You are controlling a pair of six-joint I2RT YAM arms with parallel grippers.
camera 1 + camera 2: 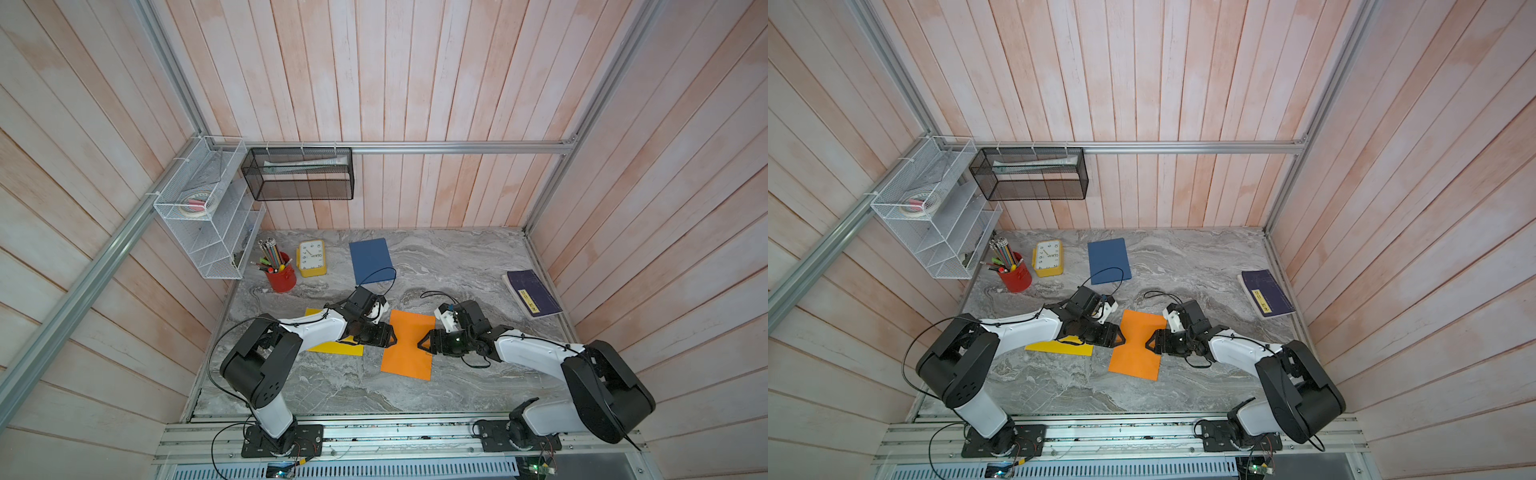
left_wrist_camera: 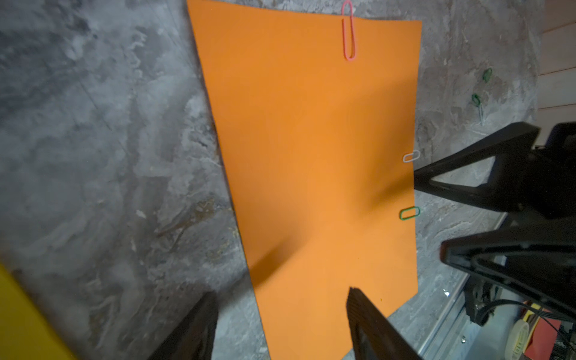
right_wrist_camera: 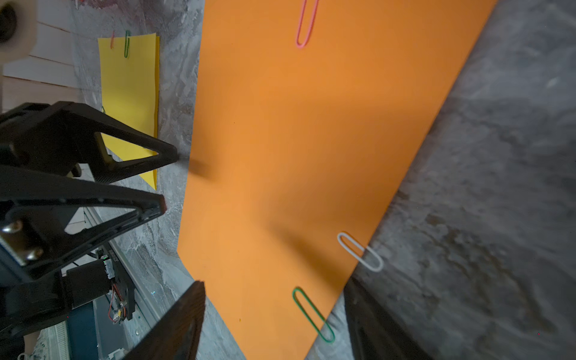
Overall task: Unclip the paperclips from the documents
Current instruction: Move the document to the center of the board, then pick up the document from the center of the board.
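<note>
**Both claws sit at the orange sheet, ready for a clip**

My two claws are spread apart and hold nothing. The left claw (image 1: 393, 337) and the right claw (image 1: 423, 341) face each other across the orange sheet (image 1: 409, 357), which lies flat on the table (image 1: 332, 386).

I think I am lining up for a pull. A green clip (image 3: 313, 314) sits between the right claw's fingers. A white clip (image 3: 360, 251) sits just in front of them, and a pink clip (image 2: 349, 31) is far ahead on another edge. Next, I think the left claw must press the sheet down. Then the right claw must close on the green clip's loop that sticks past the edge and slide it straight off.

The yellow sheet (image 3: 129, 87) lies behind the left claw, with clips on its far end. From above, the arm hides most of it. From up there clips are too small to see, so I cannot tell if the blue sheet (image 1: 371, 261), far beyond the left claw, has any.
</note>
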